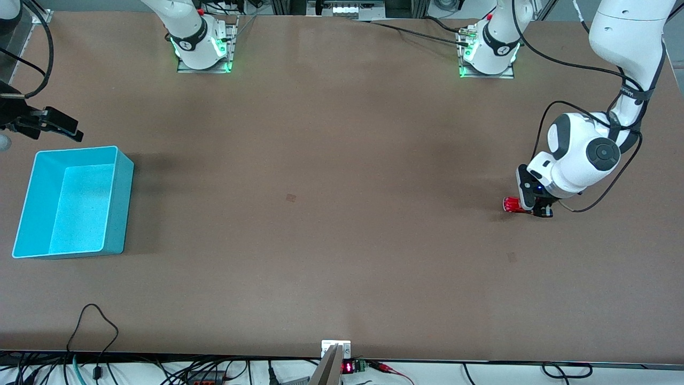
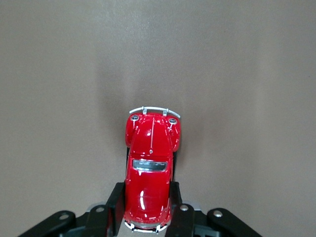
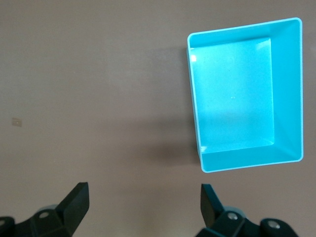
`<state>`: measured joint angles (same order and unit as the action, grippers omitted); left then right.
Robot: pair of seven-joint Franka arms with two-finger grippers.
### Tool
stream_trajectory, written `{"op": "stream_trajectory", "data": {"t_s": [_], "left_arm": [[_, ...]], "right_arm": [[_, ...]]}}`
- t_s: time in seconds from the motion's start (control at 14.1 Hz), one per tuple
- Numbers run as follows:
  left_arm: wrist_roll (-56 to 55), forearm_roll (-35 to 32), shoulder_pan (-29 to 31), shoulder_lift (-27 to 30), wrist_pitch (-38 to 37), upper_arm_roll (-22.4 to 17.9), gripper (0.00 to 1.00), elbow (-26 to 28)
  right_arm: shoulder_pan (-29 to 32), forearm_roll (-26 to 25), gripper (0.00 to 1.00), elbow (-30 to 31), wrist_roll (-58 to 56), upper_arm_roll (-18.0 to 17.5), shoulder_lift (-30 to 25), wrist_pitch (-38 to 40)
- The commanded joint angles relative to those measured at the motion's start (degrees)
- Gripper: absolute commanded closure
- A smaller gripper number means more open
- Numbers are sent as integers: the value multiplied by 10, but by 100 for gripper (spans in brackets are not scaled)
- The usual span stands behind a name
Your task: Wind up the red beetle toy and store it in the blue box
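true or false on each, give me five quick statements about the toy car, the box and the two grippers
1. The left gripper is shut on the red beetle toy. True.
2. The red beetle toy lies inside the blue box. False: the toy is at the left arm's end of the table, and the box stands at the right arm's end with nothing in it.
3. The right gripper has its fingers open and holds nothing. True.
4. The blue box is tipped onto its side. False: it stands upright with its opening facing up.
5. The right gripper is down inside the blue box. False: it hangs in the air beside the box.
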<state>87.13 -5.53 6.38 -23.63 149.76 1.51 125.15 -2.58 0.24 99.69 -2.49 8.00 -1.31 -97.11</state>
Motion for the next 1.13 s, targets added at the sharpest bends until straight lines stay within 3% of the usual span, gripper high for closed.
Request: {"op": "stream_trajectory", "data": {"t_s": [0.0,0.64,1.06], "left_arm": [[6,-5,5,-18,-6,0,78,-16],[89,-5,110,-37,-13,-2,75,-34],[125,-6,141,-43,-11,-6,75,-47]], "right_arm": [[-14,-11,0,7,8,2,-3,-7],[-13,-10,0,6,9,4,5,-14],[-15,-4,0,5,8,3,13,-19]]}}
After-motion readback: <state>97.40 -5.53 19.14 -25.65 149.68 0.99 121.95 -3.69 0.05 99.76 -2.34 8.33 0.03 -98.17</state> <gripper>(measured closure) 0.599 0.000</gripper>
